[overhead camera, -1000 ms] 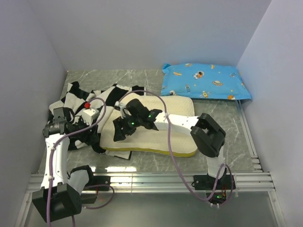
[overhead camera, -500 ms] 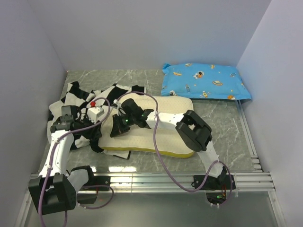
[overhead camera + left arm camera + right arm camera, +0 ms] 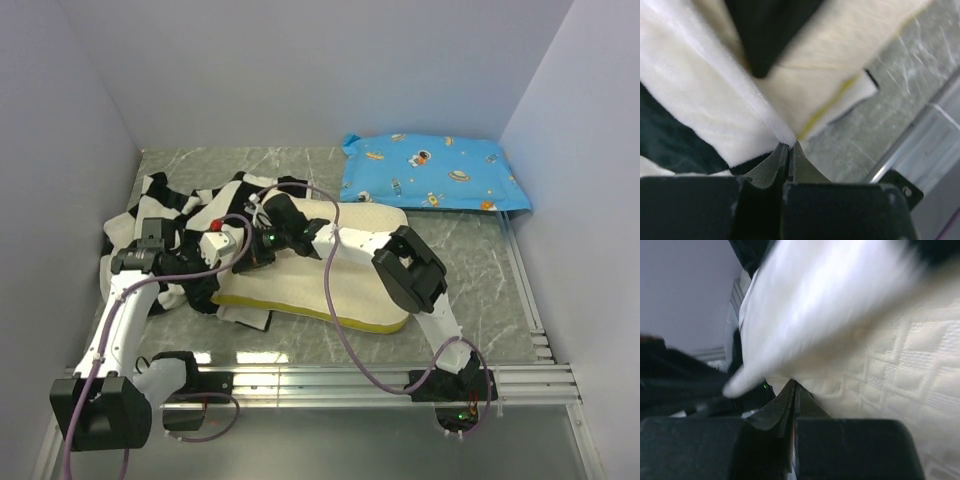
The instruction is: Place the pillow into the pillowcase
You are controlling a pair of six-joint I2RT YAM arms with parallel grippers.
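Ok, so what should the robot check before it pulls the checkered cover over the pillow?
1. Left gripper shut on the pillowcase edge: ok, white cloth is pinched at its tips.
2. Right gripper holding cloth: cannot tell. It is shut, but its wrist view is blurred.
3. Pillowcase bunched at the left end of the pillow: ok.
4. Pillow inside the pillowcase: not ok, most of it lies bare.
5. Blue pillow away from both grippers: ok, it lies at the back right.

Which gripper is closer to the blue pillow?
Right gripper, narrowly: it grips the pillowcase at the pillow's left end, far from the blue pillow; the left gripper sits beyond, farther left.
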